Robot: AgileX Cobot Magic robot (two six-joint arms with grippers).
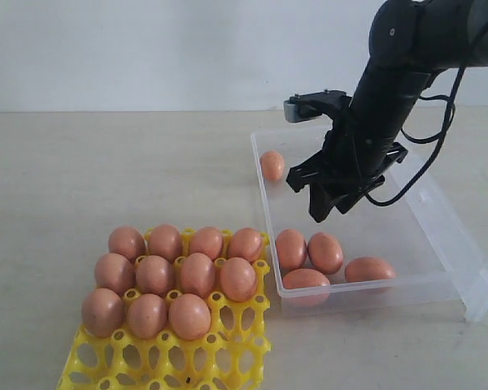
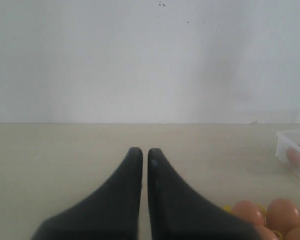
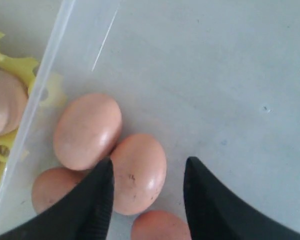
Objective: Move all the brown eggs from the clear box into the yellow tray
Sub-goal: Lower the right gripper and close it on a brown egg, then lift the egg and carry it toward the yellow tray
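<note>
Right gripper (image 1: 329,211) open, empty, over clear box (image 1: 390,221), beige tabletop (image 1: 106,162), white wall (image 1: 146,49)

Reaches in from the upper right with the black right arm (image 1: 407,65), wrist angled steeply downward. Points the right end effector (image 1: 329,210) down with fingers (image 3: 97,200) spread apart, gripping nothing. Holds the left end effector (image 2: 144,151) well above the table and level, closed to a thin slit, empty.
</note>
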